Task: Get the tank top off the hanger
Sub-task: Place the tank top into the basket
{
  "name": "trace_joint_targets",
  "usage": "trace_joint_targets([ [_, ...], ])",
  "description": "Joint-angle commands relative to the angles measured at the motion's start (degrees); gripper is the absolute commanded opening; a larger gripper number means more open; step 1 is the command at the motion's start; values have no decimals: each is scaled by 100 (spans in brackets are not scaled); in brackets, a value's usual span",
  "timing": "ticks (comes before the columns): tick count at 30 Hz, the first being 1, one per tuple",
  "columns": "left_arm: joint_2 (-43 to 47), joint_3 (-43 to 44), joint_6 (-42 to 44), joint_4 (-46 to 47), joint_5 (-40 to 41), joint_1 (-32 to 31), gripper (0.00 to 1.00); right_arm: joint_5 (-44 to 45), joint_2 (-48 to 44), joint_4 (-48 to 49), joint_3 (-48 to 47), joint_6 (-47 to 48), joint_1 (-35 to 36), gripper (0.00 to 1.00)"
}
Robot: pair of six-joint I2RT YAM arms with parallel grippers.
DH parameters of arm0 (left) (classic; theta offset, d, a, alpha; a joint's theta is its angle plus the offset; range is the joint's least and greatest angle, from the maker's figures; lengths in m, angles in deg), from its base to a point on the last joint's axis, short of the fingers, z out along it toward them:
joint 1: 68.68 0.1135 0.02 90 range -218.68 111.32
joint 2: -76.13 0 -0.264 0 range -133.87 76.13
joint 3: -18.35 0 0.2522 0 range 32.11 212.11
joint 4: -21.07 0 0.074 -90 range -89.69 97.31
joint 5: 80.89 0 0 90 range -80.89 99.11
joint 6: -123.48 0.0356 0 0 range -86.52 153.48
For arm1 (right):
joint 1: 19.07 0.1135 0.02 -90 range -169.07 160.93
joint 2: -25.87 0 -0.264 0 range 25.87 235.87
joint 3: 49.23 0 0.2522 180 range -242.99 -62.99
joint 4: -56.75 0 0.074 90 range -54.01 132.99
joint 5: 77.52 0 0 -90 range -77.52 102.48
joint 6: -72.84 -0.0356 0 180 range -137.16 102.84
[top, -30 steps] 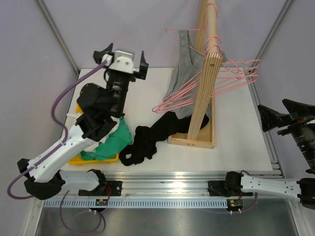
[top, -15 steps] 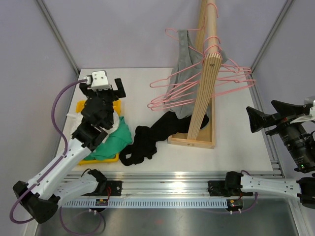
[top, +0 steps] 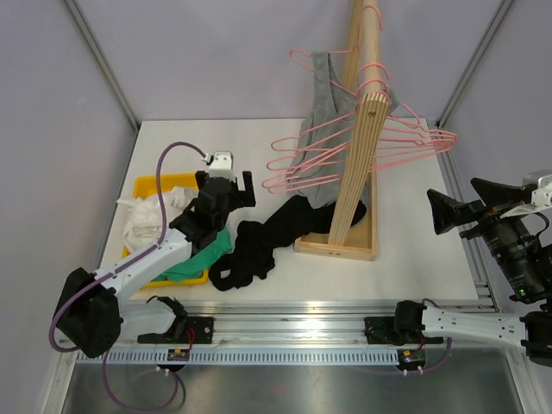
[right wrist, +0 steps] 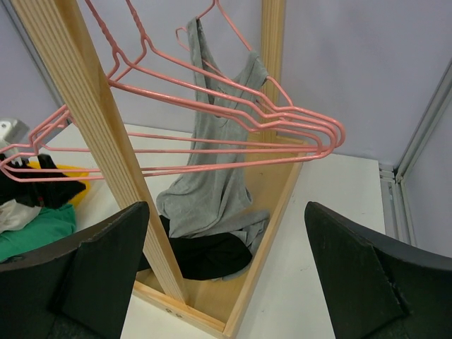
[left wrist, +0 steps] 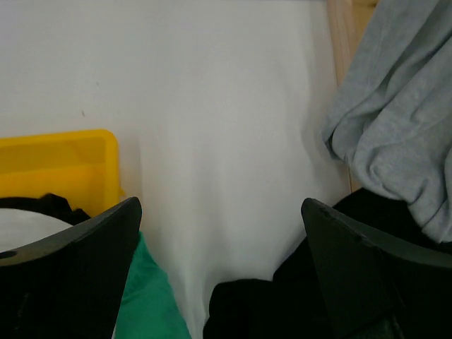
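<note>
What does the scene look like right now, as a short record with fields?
tank top: grey, hung on the wooden rack
hangers: pink, several bare on the same rack
left gripper: open, over the table beside the yellow bin, holding nothing
right gripper: open, right of the rack, holding nothing
black garment: lying on the table by the rack's base
</note>
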Motion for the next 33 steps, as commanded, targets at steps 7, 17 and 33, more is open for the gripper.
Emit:
trace_joint_targets([
  [7, -813, -669, -822, 958, -1390, -100, 99, 284, -124, 444, 162, 181, 23, 100],
  [17, -1667, -449, -1120, 459, -1357, -776, 99, 424, -115, 505, 215, 243, 32, 100],
  [33, -2476, -669, -1771, -211, -811, -1208, 90, 424, -264, 594, 285, 260, 40, 99],
])
